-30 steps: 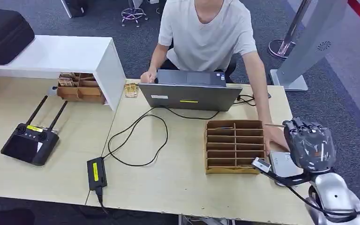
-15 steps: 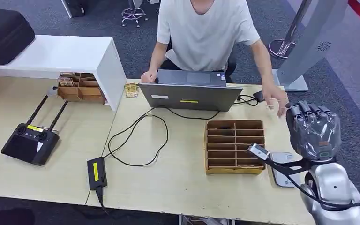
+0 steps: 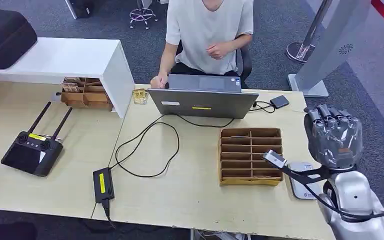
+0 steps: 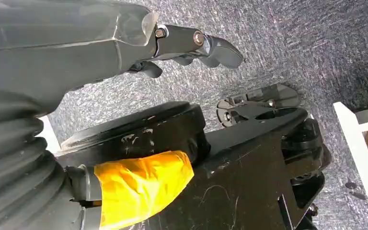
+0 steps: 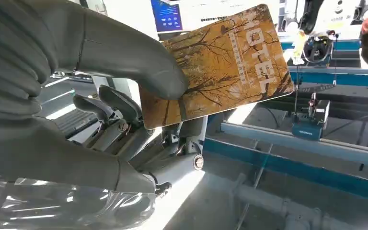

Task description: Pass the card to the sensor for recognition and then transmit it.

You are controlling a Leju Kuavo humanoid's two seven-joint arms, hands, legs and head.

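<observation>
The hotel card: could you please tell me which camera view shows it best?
The right wrist view: the card faces the camera, orange tree print and "HOTEL" lettering legible, pinched by the right robot hand. In the head view, that robot hand is raised with its back to the camera, hiding the card. The left wrist view looks at carpet.

The left hand point(image 4: 124, 43) came in with its grey ribbed cover and smooth grey shell large in the frame, its dark fingers point(image 4: 215, 45) extended, a little apart and holding nothing. Beyond them lay speckled grey carpet point(image 4: 287, 43). A white panel edge point(image 4: 359, 143) stood at one side of the frame, resting on that carpet.
</observation>
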